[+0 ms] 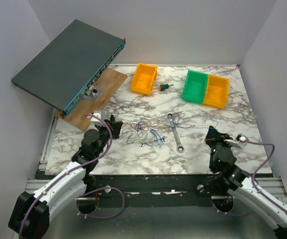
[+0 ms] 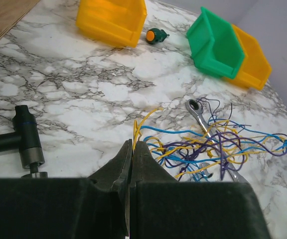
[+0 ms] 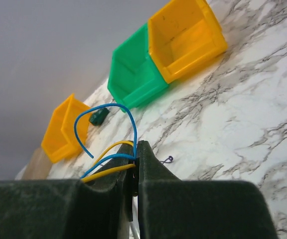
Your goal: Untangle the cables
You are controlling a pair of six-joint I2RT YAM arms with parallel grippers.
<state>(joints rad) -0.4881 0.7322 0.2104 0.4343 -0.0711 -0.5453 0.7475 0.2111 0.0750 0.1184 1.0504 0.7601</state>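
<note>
The cables [image 1: 153,130] are thin blue, yellow and purple wires spread across the middle of the marble table, over a silver wrench [image 1: 175,132]. In the left wrist view the tangle [image 2: 218,149] lies to the right of my left gripper [image 2: 134,144], which is shut on a yellow wire end [image 2: 142,122]. My left gripper [image 1: 114,124] is at the tangle's left end. My right gripper [image 1: 212,133] is at its right end. In the right wrist view it [image 3: 135,152] is shut on blue and yellow wires [image 3: 108,162], and a blue end [image 3: 114,107] loops up above the jaws.
An orange bin [image 1: 144,78] stands at the back, a small green-handled tool [image 1: 165,87] beside it. A green bin [image 1: 196,85] and an orange bin [image 1: 216,91] stand back right. A tilted grey box [image 1: 69,62] over a wooden board [image 1: 96,94] fills the back left.
</note>
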